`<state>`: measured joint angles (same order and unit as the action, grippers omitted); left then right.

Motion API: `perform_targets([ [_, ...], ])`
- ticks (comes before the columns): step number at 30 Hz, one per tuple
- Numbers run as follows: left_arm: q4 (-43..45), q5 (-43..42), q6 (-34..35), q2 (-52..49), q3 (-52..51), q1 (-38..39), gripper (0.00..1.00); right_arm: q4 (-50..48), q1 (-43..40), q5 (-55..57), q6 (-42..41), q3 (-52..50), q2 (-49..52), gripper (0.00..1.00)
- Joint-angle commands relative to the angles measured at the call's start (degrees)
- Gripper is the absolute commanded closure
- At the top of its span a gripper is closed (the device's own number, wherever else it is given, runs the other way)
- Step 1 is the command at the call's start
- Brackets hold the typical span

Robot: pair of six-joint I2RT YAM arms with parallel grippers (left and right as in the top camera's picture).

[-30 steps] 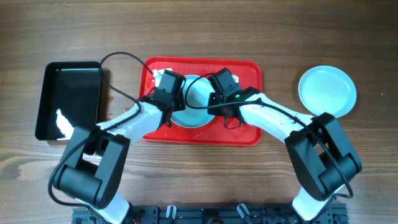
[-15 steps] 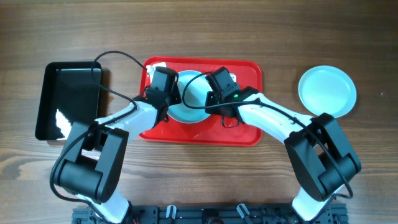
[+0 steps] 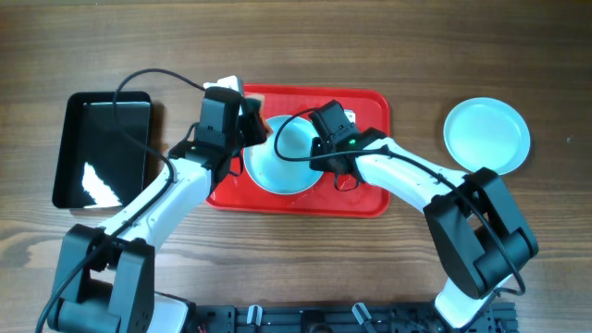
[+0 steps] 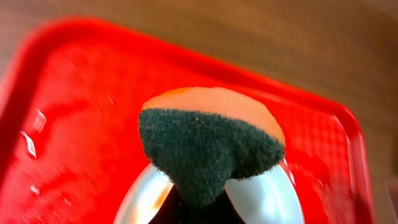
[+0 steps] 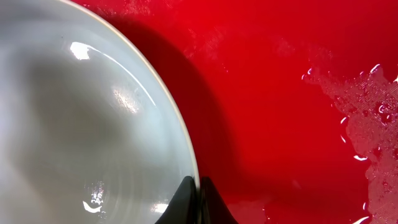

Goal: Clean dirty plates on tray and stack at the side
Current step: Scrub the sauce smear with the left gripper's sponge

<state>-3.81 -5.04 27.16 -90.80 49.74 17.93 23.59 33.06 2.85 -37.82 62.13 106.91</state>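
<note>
Plate, round, shallow, pale mint-blue (image 3: 277,165): on large red plastic tray (image 3: 368,111), left of centre; right rim pinched between closed jaws of right gripper (image 5: 193,198). Left gripper (image 3: 248,128): over tray's upper-left part, jaws clamped on sponge, dark green scouring face, orange back (image 4: 208,146), near plate's left rim. Second matching plate (image 3: 487,135): on wooden table (image 3: 416,46), right of tray, well apart. Black glossy rectangular tray (image 3: 102,148): left of red tray.
</note>
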Motion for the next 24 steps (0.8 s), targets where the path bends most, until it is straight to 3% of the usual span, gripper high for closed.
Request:
perform_targets([
  [1,-3.02,-8.26,3.39,-0.50,-0.33,-0.04,0.96,0.44,-0.26,1.88,0.68,-0.63,-0.48,0.96],
  [7,-5.42,-10.16,3.37,-2.71,-0.33,2.27,0.96,0.15,-0.26,1.42,0.28,-0.63,-0.48,0.96],
  [24,1.51,-7.15,3.69,-15.52,-0.33,6.93,0.96,0.02,-0.26,1.22,0.33,-0.63,-0.48,0.96],
])
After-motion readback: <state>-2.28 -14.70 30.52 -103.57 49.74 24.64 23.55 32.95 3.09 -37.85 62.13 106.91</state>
